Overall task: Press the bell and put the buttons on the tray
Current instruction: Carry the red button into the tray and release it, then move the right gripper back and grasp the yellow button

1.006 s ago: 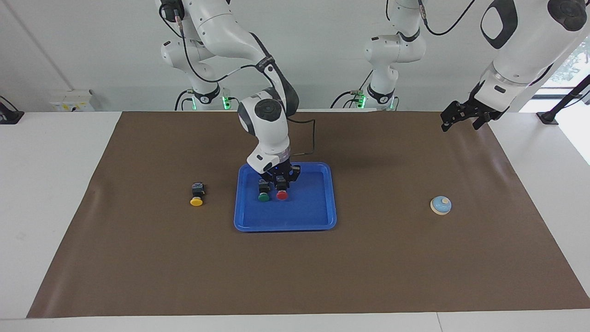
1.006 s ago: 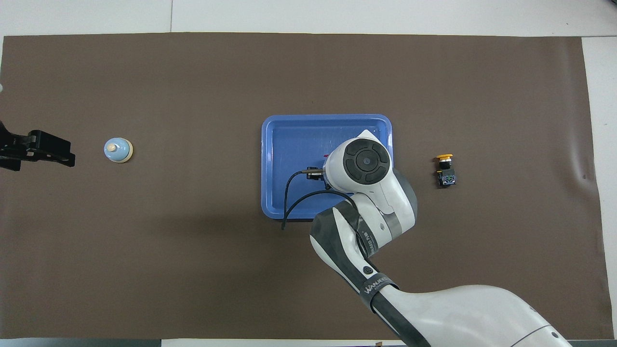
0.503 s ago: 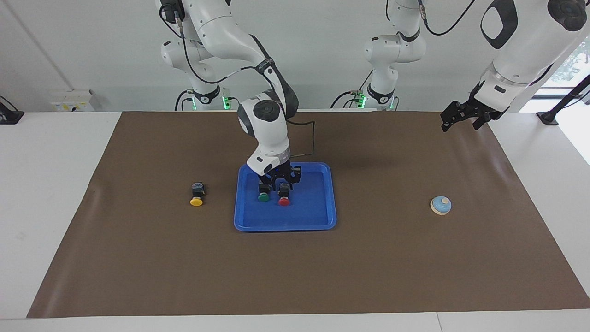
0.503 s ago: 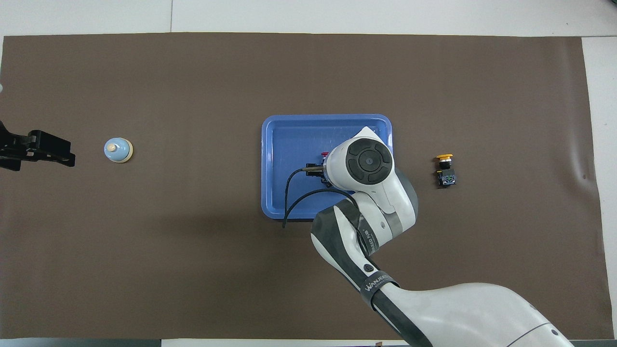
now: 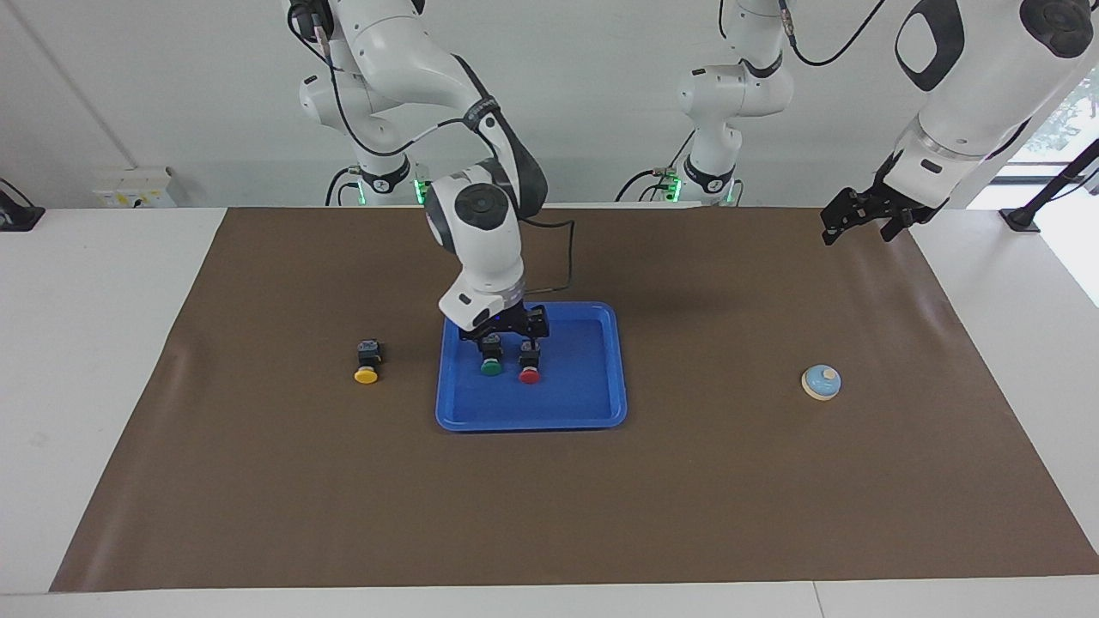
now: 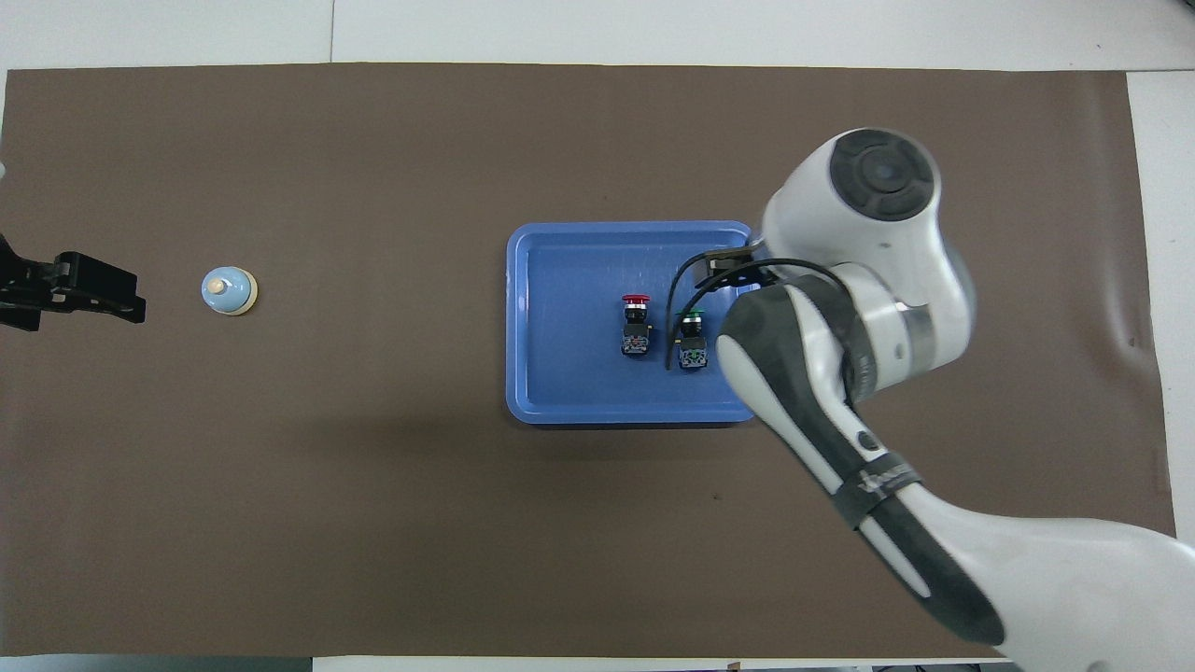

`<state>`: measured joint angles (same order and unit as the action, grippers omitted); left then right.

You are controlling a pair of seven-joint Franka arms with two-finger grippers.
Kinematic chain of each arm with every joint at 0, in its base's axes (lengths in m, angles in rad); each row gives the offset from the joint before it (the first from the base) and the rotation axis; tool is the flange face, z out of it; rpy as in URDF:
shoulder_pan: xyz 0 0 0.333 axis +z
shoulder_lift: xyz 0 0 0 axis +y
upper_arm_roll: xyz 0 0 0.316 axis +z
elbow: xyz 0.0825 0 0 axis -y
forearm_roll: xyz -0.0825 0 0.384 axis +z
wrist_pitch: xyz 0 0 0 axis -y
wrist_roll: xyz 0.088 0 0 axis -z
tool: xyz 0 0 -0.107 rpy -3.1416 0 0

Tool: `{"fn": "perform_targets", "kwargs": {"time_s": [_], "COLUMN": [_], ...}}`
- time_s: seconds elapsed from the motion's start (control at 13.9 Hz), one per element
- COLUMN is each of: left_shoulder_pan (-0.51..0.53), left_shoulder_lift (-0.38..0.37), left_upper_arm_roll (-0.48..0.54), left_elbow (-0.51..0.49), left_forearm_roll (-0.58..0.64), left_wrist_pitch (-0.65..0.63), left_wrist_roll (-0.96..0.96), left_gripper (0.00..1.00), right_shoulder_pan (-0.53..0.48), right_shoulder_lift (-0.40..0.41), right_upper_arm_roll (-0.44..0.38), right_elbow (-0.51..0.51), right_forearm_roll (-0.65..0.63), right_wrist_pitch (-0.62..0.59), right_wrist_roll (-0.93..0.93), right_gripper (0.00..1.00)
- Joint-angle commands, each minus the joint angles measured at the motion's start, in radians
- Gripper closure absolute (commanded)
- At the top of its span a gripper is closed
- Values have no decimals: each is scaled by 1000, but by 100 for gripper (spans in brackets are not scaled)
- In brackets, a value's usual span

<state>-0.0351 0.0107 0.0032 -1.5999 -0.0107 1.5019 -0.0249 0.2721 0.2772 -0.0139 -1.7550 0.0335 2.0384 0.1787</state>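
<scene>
I have my right hand [image 5: 506, 330] spread wide and holding nothing, hanging just above the green button [image 5: 491, 366] and red button [image 5: 529, 373]. Both lie side by side on the tray [image 5: 592, 410], so two of three look delivered. The yellow button [image 5: 367, 373] lies on the brown mat, at nine o'clock from the tray in the facing view, toward the right arm's end of the surface; I judge it the natural next pick. My left hand [image 5: 861, 218] waits, open and empty, raised at about one o'clock from the bell [image 5: 821, 382], ready for pressing.
</scene>
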Motion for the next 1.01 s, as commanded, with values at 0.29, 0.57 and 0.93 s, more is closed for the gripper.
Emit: {"fn": "perform_targets", "kwargs": {"time_s": [0.29, 0.57, 0.93], "left_shoulder_pan": [-2, -2, -2], "left_shoulder_lift": [-11, -11, -11], "left_upper_arm_roll": [4, 4, 4], "left_elbow": [-5, -5, -5], "left_forearm_roll": [0, 0, 0], "left_wrist_pitch": [-12, -12, -12], "left_wrist_roll": [-1, -1, -1], "left_gripper": [0, 0, 0], "right_shoulder_pan": [-145, -168, -194], "right_shoulder_lift": [-81, -127, -128], "right_upper_arm_roll": [14, 14, 14], "right_elbow": [-205, -380, -432], "right_forearm_roll": [-6, -6, -4], "right_wrist_pitch": [84, 253, 290], "right_wrist_roll": [-152, -171, -202], "right_gripper": [0, 0, 0]}}
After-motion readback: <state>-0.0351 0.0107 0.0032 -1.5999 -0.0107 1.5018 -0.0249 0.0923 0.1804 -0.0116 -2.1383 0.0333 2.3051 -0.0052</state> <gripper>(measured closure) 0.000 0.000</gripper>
